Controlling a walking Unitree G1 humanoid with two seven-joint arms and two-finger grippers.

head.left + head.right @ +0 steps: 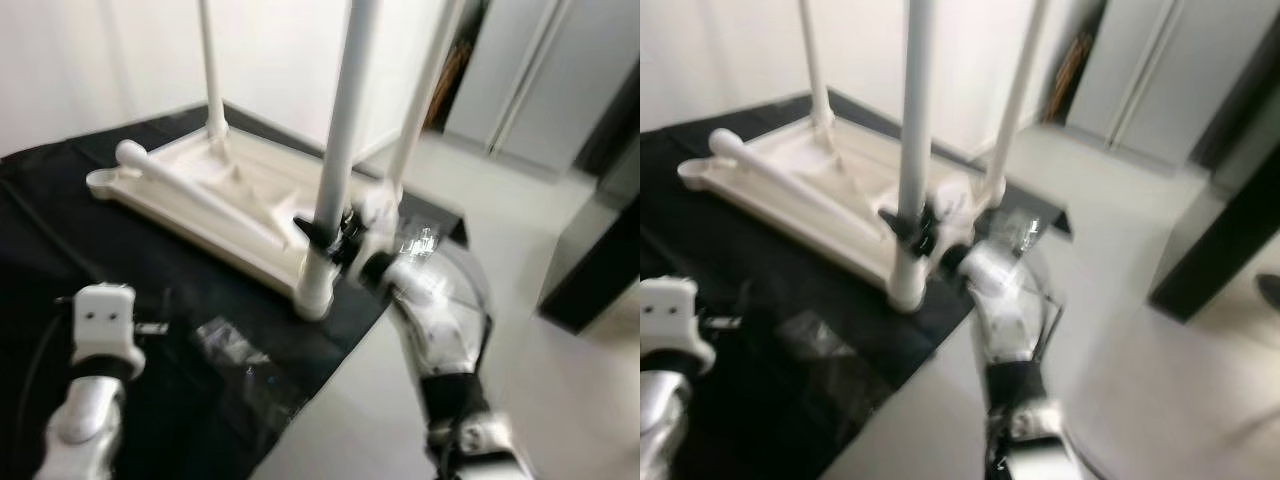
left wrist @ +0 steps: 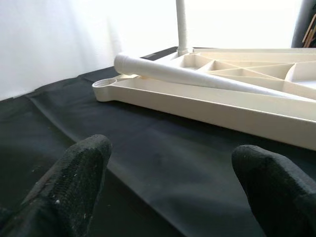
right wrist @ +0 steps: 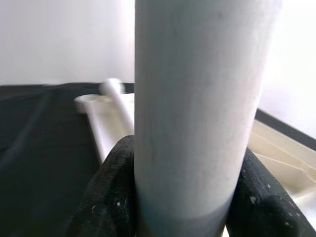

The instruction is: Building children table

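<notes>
A cream children's tabletop (image 1: pixel 190 195) lies upside down on a black cloth (image 1: pixel 60 240). Three white legs stand upright in its corners. A fourth leg (image 1: pixel 200 195) lies loose across the ribbed underside, beside the open corner socket (image 1: pixel 100 181). My right gripper (image 1: pixel 328 234) is shut on the near corner leg (image 1: pixel 340 140) low down, just above its socket; in the right wrist view the leg (image 3: pixel 190 108) sits between both black fingers (image 3: pixel 111 192). My left gripper (image 2: pixel 168 192) hovers open over the cloth, short of the tabletop's long edge (image 2: pixel 207 106).
The black cloth ends in an edge (image 1: pixel 330 370) near my right arm, with pale floor (image 1: pixel 560 400) beyond. A dark cabinet (image 1: pixel 600 240) stands on the right and white walls and doors behind. Some clear plastic wrap (image 1: pixel 225 345) lies on the cloth near me.
</notes>
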